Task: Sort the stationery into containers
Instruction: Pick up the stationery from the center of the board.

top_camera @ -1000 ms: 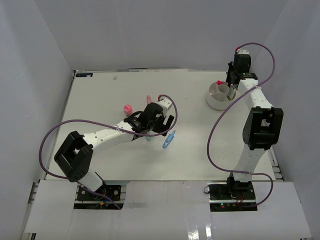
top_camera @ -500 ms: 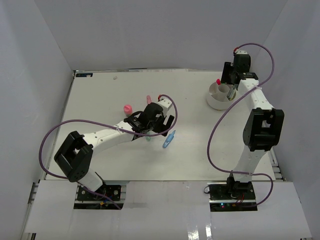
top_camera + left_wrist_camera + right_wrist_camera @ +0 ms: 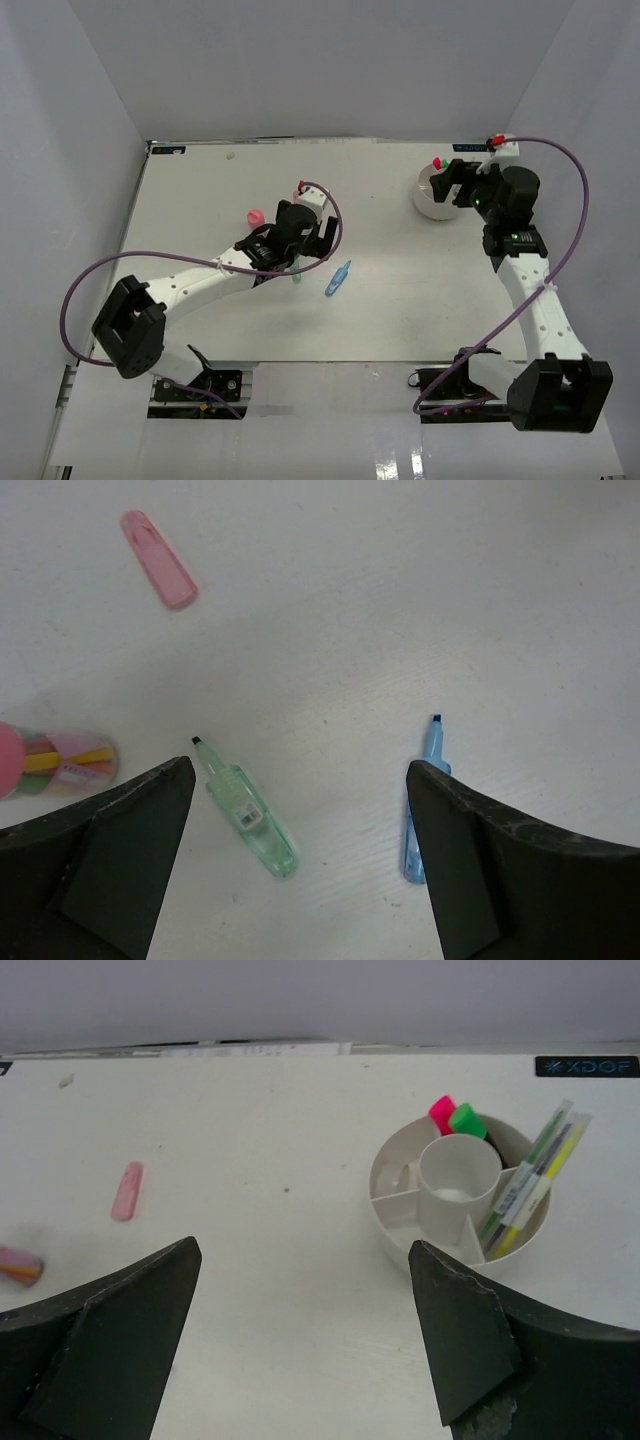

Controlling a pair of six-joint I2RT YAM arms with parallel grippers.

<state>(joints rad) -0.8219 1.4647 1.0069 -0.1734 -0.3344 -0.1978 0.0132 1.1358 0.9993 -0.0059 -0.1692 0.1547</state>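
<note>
White table (image 3: 400,300) between pale grey walls (image 3: 300,60), small black label (image 3: 585,1065) at its far edge

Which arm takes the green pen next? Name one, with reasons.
Left. The left gripper, open, hangs right over the green pen, which shows between its jaws in the wrist view. The right gripper, also open, sits by the tub, far from that pen.

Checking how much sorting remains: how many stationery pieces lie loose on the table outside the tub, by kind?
Pens: 2 (green pen, blue pen)
Pink stick: 1
Pink-capped clear tube: 1
Total: 4
</note>
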